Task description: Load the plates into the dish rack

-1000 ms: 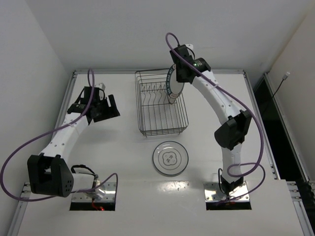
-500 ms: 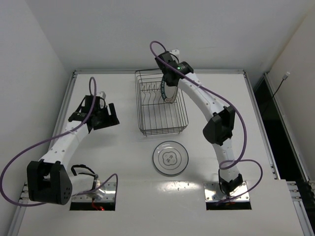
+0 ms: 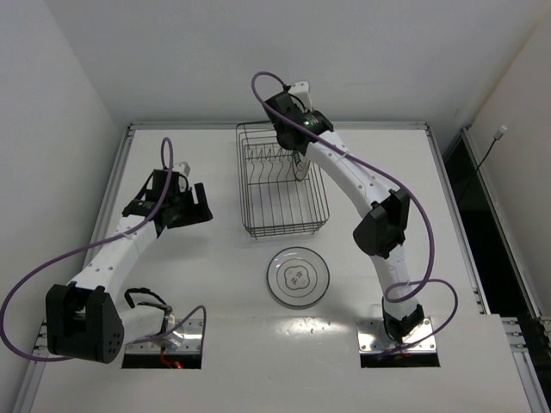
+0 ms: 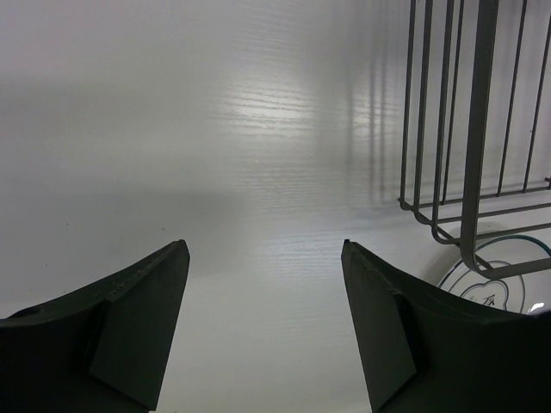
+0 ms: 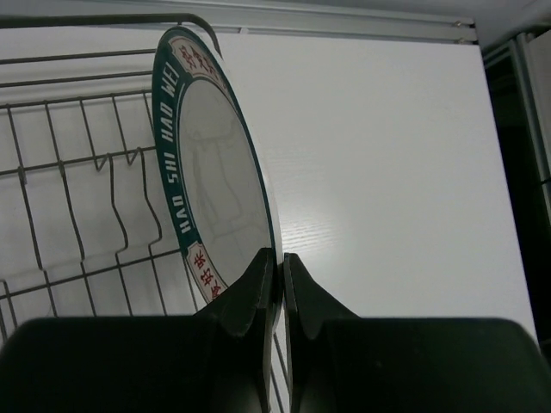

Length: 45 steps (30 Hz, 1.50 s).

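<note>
While your right gripper (image 5: pixel 277 284) clamps the plate (image 5: pixel 215 163) upright, edge-on at the rack (image 5: pixel 77 172), its bottom is hidden. Your left gripper (image 4: pixel 263 258) gapes.

Through the left wrist camera I saw my left claw (image 4: pixel 263 258) hanging over the white counter (image 4: pixel 172 129), its two dark fingers (image 4: pixel 120 335) spread well apart, with only counter surface showing between them. A soft patch of glare lay on the counter ahead. At the upper right stood one end of the wire rack (image 4: pixel 478 129), its thin bars running away from me and a thicker wire bending round at the near corner. Just past that corner, low on the right, part of a pale plate (image 4: pixel 508 288) lay flat on the counter, partly hidden by my right-hand finger.
</note>
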Tool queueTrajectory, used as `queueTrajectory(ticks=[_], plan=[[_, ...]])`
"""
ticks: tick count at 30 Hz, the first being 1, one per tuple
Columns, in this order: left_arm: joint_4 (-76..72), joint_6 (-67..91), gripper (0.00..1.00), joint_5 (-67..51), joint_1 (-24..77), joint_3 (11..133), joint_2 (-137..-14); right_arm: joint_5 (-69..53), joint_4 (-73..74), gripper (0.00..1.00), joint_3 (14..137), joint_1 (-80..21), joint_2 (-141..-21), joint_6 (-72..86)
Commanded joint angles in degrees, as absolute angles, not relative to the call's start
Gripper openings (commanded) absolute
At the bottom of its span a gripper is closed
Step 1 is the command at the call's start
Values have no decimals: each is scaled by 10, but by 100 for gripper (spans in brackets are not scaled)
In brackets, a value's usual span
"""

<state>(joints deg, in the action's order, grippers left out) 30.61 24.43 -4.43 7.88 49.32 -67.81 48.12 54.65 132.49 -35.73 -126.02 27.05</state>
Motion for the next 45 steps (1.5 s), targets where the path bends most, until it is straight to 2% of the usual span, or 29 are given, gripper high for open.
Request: queueTrajectory(ticks=[1,4,12,17,23,28,45], plan=[[290,239,69,-40,84,494,-672,559,491,0,1343,-381,-1226,224],[290,239,69,-35,84,494,-667,582,446,0,1337,-395,-1226,176],[290,239,69,-35,84,494,-667,537,481,0,1352,-381,-1287,211],[290,239,69,-35,84,494,-673,537,475,0,1318,-387,-1266,224],[290,239,69,-35,90,494,-679,555,475,0,1332,-387,-1260,214],[290,239,69,-35,90,494,-679,561,430,0,1310,-387,-1209,193],[290,239,69,-35,90,494,-679,555,460,0,1292,-381,-1257,198]])
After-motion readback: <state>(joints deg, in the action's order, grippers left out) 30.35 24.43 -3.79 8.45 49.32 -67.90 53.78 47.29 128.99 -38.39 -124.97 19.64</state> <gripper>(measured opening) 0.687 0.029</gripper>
